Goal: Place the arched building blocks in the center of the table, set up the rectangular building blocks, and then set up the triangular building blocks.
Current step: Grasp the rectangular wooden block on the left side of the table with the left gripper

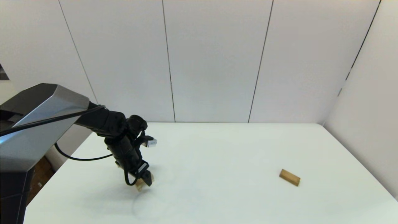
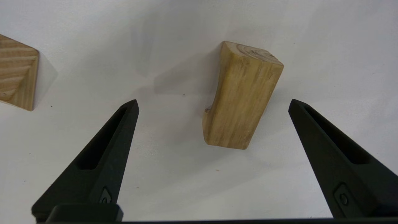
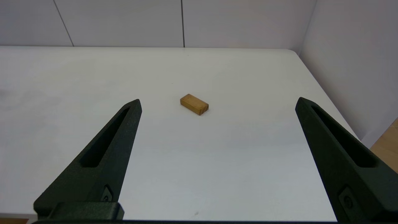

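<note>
left wrist view: left end effector [image 2: 213, 104] spread wide over arched block [image 2: 241, 99], tan, curved hollow side.

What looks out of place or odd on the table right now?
Nothing is damaged or spilled. The arched block still sits near the table's left side, between the open left gripper's fingers, not at the center. The rectangular block lies flat, far right.
</note>
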Available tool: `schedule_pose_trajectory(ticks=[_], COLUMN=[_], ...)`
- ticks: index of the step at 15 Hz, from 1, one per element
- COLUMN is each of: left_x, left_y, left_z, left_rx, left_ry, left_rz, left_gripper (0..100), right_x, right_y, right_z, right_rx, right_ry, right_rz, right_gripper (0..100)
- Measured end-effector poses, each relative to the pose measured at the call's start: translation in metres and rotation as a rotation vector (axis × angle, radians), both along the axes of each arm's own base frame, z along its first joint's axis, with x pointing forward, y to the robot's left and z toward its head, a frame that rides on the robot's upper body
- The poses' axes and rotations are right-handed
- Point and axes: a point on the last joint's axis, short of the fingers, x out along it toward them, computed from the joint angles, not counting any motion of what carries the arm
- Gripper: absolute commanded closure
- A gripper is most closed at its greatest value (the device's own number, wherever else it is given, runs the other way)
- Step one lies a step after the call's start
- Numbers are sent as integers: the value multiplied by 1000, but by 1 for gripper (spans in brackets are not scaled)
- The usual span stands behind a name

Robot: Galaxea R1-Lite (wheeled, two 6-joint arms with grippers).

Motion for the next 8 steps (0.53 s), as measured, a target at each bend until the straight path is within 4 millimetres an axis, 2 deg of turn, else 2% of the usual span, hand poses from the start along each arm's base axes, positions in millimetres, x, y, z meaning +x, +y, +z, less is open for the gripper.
schedule_pose_trajectory(ticks=[5, 6, 8], left_x=[-1, -1, -1], left_y=[-4, -5, -6], left_z=[-2, -3, -4], left_rx=[2, 2, 2], left_ry=[6, 8, 10], left_rz=[-9, -11, -14], left_gripper=[0, 100, 100], right_x=[0, 0, 0], right_y=[0, 0, 0], right_z=[0, 0, 0], right_rx=[0, 0, 0], right_ry=[0, 0, 0], right_rz=[0, 0, 0], right_gripper=[0, 0, 0])
